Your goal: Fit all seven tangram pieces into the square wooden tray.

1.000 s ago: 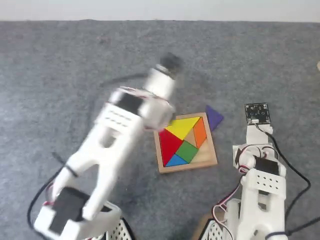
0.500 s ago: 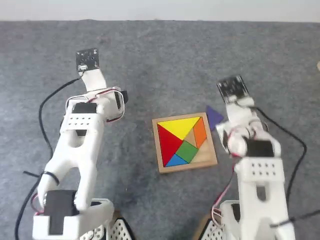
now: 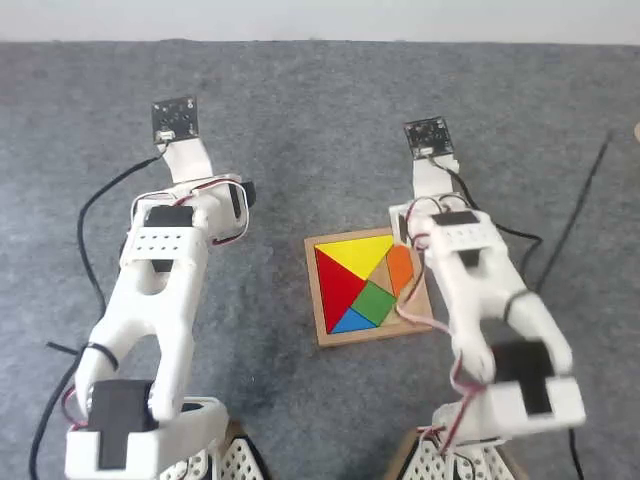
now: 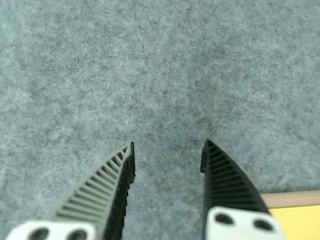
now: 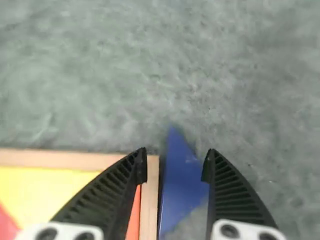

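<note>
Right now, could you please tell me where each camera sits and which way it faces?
High view: fixed above the table, looking down on the wooden tray on the grey carpet; the left arm and right arm both show.
Left wrist view: on the left arm's wrist, facing down at carpet past the open left gripper, with a tray corner at the edge.
Right wrist view: on the right arm's wrist, facing down; the open right gripper straddles the blue piece beside the tray.
Shared: all three show the tray and its yellow piece.
</note>
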